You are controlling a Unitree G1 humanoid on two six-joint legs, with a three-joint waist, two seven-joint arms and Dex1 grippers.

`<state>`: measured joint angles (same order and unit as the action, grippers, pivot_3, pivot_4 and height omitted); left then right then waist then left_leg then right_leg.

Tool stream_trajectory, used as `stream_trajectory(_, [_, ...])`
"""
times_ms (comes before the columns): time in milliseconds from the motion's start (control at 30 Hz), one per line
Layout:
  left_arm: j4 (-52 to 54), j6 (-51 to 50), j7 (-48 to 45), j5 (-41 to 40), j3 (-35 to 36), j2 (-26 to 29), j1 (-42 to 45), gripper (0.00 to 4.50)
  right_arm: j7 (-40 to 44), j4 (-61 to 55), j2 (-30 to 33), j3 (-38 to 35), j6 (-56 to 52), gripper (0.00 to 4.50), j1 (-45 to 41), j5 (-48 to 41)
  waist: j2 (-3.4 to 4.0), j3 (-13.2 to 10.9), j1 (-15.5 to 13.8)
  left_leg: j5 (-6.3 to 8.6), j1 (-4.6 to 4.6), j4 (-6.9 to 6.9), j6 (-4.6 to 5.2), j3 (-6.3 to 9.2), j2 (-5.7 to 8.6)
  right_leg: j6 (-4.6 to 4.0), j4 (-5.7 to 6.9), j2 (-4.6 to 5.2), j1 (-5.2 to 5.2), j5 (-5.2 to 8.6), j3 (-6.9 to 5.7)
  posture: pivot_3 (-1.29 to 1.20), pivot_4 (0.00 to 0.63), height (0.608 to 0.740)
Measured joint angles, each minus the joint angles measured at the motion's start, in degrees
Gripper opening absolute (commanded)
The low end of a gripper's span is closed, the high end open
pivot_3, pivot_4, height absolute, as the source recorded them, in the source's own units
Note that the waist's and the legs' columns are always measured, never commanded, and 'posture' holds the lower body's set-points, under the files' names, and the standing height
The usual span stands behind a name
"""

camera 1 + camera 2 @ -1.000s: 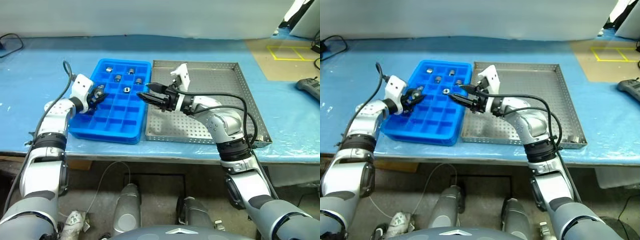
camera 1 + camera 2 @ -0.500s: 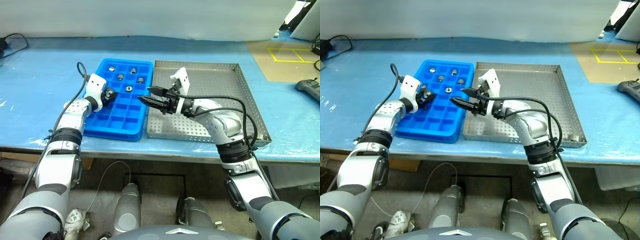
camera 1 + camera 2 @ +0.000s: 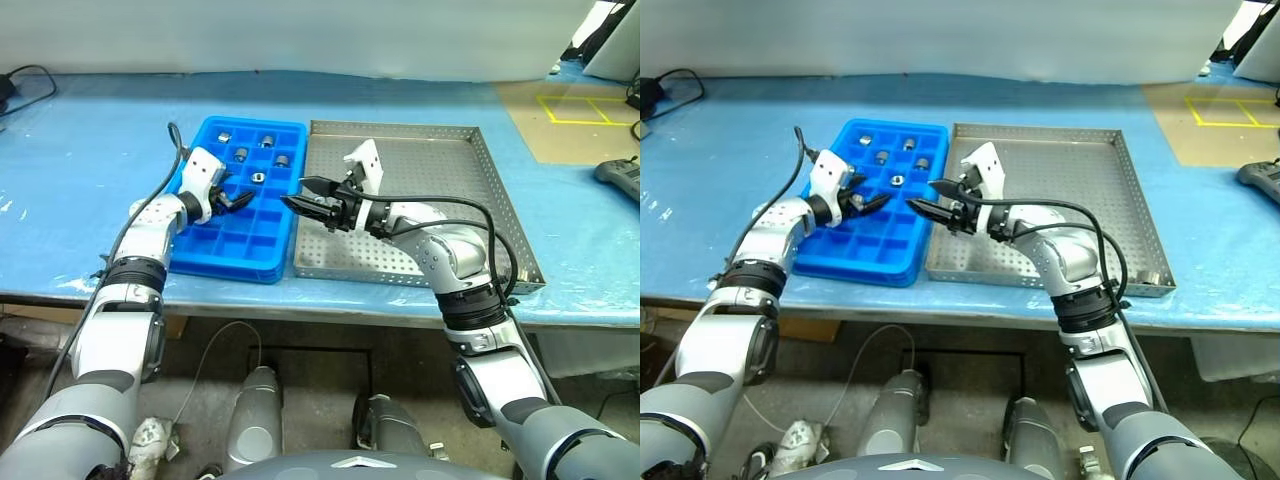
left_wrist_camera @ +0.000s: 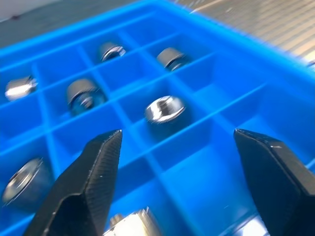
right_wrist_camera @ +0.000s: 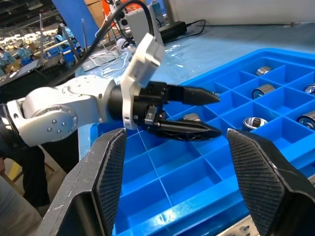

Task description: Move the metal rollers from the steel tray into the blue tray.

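blue tray: glossy plastic | steel tray: perforated matt metal | metal rollers: shiny

The blue-covered table carries the blue tray touching the steel tray, both near its front edge.

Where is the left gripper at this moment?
In the left eye view the left gripper hangs, jaws open, over the left part of the blue tray, just in front of the rollers in the tray's far compartments.
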<state>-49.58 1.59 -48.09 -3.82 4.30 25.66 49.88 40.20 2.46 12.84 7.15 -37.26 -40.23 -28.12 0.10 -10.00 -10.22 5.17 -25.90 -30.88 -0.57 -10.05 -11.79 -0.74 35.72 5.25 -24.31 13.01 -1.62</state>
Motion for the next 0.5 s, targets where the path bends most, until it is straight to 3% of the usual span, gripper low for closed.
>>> stream_trajectory(233, [2.6,-3.38,-10.45,-1.58,-3.29,-0.66,8.78,3.81,-1.1,-0.25,1.2,-2.42,-0.18,3.37,0.09,-0.14,0.0,0.0,0.04,0.0,0.02,-0.03,0.0,-0.05,0.02,-0.01,0.05,0.05,0.02,-0.01,0.02,0.03,0.15,0.74])
stream_trajectory(500, [-16.83,3.32,-10.16,5.81,-10.27,-8.87,23.69,3.81,-6.19,-6.85,3.15,-12.28,-1.7,3.37,2.45,-3.58,-0.01,0.0,1.55,0.05,0.0,-0.23,0.11,-0.11,0.1,0.13,-0.01,0.03,0.09,-0.09,0.1,-0.19,0.15,0.74])
